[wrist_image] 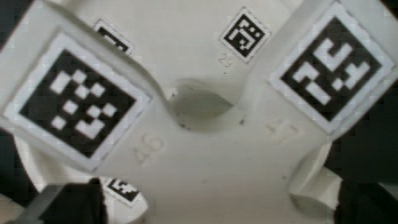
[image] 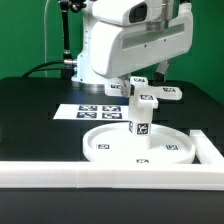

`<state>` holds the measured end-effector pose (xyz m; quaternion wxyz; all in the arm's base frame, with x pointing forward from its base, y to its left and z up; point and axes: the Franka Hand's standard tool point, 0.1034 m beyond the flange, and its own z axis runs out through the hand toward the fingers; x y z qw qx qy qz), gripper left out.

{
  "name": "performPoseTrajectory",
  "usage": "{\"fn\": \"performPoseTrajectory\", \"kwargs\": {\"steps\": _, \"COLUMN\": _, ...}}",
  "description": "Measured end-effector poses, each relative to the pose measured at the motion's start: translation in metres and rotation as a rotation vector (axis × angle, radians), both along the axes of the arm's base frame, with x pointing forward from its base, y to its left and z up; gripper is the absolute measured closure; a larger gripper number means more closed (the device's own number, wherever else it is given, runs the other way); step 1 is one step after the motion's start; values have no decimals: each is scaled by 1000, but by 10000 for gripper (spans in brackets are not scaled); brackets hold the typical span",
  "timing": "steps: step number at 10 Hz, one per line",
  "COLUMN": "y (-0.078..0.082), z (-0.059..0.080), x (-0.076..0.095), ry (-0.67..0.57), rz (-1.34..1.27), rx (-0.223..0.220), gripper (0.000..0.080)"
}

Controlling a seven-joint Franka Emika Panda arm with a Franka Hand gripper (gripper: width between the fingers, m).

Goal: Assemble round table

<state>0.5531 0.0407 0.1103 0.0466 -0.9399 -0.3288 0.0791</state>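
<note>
The round disc [image: 140, 146] lies rim up on the black table. The short leg [image: 142, 117] stands upright at its middle. The cross-shaped base [image: 158, 92] sits flat on top of the leg, its tagged arms sticking out to both sides. My gripper [image: 140, 82] comes down on it from above. In the wrist view the base [wrist_image: 196, 130] fills the picture, with its tagged arms and the notch between them. My gripper [wrist_image: 214, 205] has a dark finger on each side of the base, wide open. The leg is hidden under the base there.
A long white rail [image: 100, 174] runs along the front of the table and turns a corner at the exterior view's right [image: 206, 148]. The marker board [image: 92, 112] lies flat behind the disc on the left. The robot's base [image: 95, 65] stands at the back.
</note>
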Motion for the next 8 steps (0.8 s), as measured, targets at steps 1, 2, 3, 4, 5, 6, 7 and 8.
{"fn": "performPoseTrajectory", "kwargs": {"steps": 1, "y": -1, "z": -2, "x": 0, "ry": 1, "rz": 14, "rx": 3, "gripper": 151}}
{"fn": "performPoseTrajectory", "kwargs": {"steps": 2, "y": -3, "z": -4, "x": 1, "ry": -5, "rz": 26, "rx": 6, "gripper": 272}}
{"fn": "performPoseTrajectory", "kwargs": {"steps": 3, "y": -4, "z": -5, "x": 1, "ry": -11, "rz": 32, "rx": 7, "gripper": 272}}
{"fn": "performPoseTrajectory", "kwargs": {"steps": 4, "y": -5, "z": -5, "x": 2, "ry": -21, "rz": 45, "rx": 9, "gripper": 359}}
{"fn": "performPoseTrajectory", "kwargs": {"steps": 5, "y": -5, "z": -5, "x": 2, "ry": -22, "rz": 56, "rx": 11, "gripper": 359}}
{"fn": "performPoseTrajectory", "kwargs": {"steps": 6, "y": -5, "z": -5, "x": 2, "ry": -22, "rz": 55, "rx": 11, "gripper": 359}}
{"fn": "performPoseTrajectory", "kwargs": {"steps": 7, "y": -4, "z": -5, "x": 2, "ry": -21, "rz": 44, "rx": 9, "gripper": 359}}
{"fn": "performPoseTrajectory", "kwargs": {"steps": 8, "y": -4, "z": -5, "x": 2, "ry": -21, "rz": 28, "rx": 7, "gripper": 359}}
